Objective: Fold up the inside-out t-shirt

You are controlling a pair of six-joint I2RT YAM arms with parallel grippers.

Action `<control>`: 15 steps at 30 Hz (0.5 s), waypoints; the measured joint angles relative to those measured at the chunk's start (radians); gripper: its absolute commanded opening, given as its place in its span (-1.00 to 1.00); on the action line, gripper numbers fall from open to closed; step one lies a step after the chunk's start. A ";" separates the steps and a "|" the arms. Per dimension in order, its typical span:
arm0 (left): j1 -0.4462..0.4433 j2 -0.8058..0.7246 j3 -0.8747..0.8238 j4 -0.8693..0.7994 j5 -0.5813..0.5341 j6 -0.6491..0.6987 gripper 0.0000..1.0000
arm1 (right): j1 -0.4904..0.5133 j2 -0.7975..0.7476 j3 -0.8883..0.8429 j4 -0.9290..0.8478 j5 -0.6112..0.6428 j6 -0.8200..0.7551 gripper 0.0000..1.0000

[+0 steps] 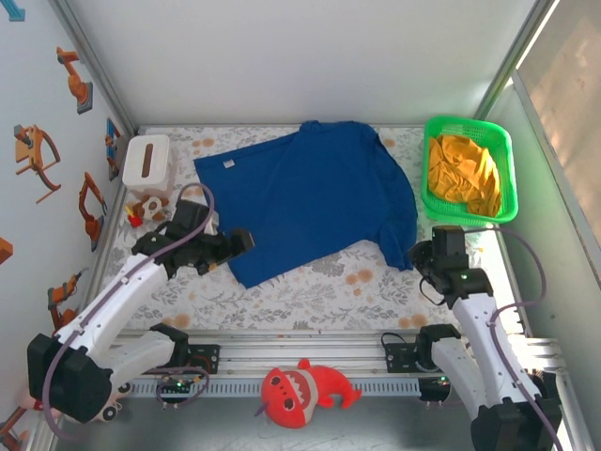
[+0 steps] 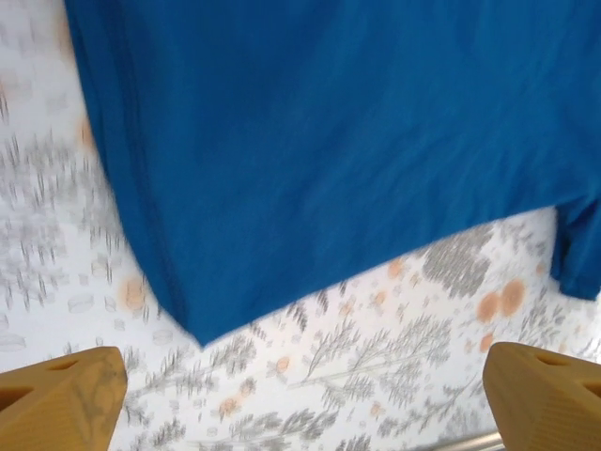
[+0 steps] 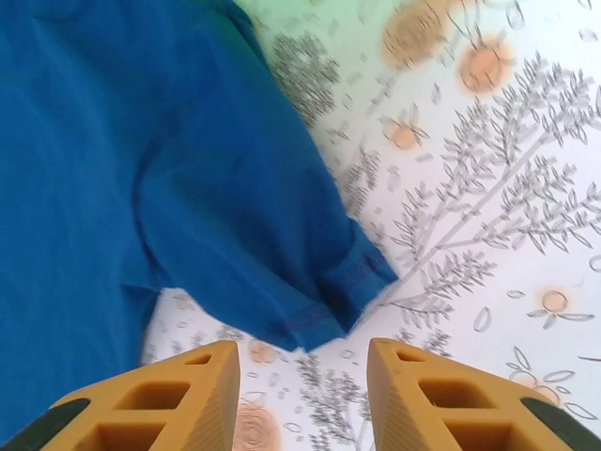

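Left gripper (image 2: pixel 305 399): jaws wide, empty | right gripper (image 3: pixel 302 395): jaws partly apart, empty | t-shirt (image 1: pixel 310 197): flat at 12 o'clock, no fold yet, all folding left

matt blue cloth t-shirt (image 1: pixel 310 197), green plastic basket (image 1: pixel 468 122), red plush toy (image 1: pixel 300 390)

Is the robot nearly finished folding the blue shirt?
Not nearly. Done: the t-shirt lies spread flat on the table. In hand: nothing; the left hand is open by the shirt's bottom corner, the right hand is open by a sleeve. To do: every fold.
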 measured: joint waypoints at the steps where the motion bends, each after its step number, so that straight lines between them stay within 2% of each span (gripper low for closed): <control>1: 0.024 0.031 0.042 0.002 0.001 0.018 1.00 | 0.000 0.004 0.020 0.006 -0.001 -0.001 -0.24; 5: 0.107 0.211 0.212 0.024 0.024 0.084 0.99 | 0.001 0.076 0.064 0.084 -0.031 -0.012 -0.27; 10: 0.167 0.588 0.536 0.065 0.057 0.180 0.98 | 0.051 0.312 0.120 0.205 -0.069 -0.030 -0.29; 15: 0.211 0.943 0.863 0.074 0.084 0.246 0.98 | 0.131 0.504 0.222 0.289 -0.049 -0.029 -0.31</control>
